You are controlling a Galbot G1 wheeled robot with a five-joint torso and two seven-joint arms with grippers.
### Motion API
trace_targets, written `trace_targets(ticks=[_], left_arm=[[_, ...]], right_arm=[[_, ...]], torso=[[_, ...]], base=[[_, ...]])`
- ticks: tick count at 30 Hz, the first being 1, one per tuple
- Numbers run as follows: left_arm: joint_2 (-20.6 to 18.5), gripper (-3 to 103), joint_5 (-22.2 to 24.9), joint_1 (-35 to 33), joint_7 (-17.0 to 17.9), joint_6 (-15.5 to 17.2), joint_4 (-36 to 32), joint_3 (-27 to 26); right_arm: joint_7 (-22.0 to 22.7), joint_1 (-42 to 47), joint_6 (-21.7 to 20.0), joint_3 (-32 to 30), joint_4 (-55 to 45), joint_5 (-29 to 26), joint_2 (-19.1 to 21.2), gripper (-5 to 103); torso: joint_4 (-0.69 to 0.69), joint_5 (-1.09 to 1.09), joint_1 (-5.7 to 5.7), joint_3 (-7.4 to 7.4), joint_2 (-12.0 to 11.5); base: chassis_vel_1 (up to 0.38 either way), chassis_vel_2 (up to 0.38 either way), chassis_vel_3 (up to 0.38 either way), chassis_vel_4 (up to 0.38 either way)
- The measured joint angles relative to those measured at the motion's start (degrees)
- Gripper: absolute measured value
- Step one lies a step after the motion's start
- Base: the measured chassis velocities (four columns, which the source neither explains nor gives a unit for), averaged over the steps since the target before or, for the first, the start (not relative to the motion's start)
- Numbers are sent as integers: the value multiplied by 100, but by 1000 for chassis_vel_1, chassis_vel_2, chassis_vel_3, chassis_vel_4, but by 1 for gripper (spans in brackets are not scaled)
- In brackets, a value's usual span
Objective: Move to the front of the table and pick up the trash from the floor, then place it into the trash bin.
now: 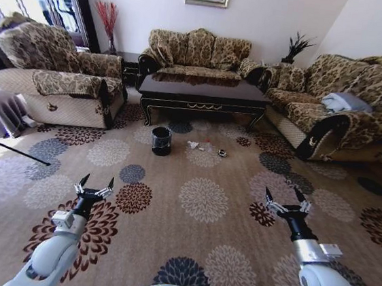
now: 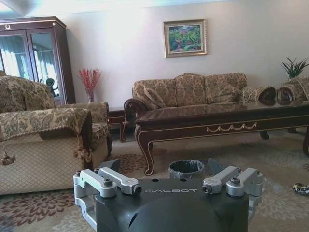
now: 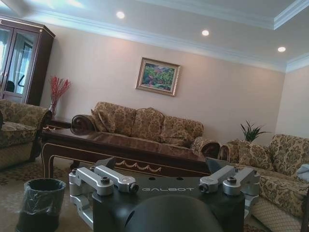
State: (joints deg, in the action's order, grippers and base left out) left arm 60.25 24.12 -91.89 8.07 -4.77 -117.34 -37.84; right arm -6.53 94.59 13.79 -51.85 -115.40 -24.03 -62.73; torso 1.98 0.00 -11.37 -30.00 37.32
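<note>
**Still far from the scraps, with the bin standing close beside them**

The left gripper (image 1: pixel 94 186) hovers over the beige flower-medallion carpet (image 1: pixel 202 200), fingers spread wide and empty. Ahead, the small round black bin with its clear liner (image 1: pixel 161 140) stands before the glossy dark brown coffee table (image 1: pixel 203 90). Just right of it lies the trash (image 1: pixel 206 147): crumpled white paper, small bits. The right gripper (image 1: pixel 289 202) is equally wide and empty. Driving in carelessly could knock the bin or roll over the scraps.

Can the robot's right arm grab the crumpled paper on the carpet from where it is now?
Probably not yet. The open right pincer hangs far short of the crumpled white paper lying before the glossy dark brown coffee table; open flowered beige carpet lies between.
</note>
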Motion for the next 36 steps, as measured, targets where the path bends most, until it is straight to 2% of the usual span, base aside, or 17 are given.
trace_targets(ticks=[17,23,36], left_arm=[[52,100,7,-52,11,23,-10,-38],[73,100,20,-84,11,23,-10,-53],[73,100,37,-68,17,36,-10,-24]], right_arm=[[54,-64,140,31,93,-11,-26,100],[255,-68,222,26,97,176,-4,100],[404,-72,330,9,227,370,1,100]], torso=[[0,0,163,243,-405],[-1,0,219,329,-547],[0,0,332,522,-852]], base=[[0,0,0,0],[0,0,0,0],[0,0,0,0]])
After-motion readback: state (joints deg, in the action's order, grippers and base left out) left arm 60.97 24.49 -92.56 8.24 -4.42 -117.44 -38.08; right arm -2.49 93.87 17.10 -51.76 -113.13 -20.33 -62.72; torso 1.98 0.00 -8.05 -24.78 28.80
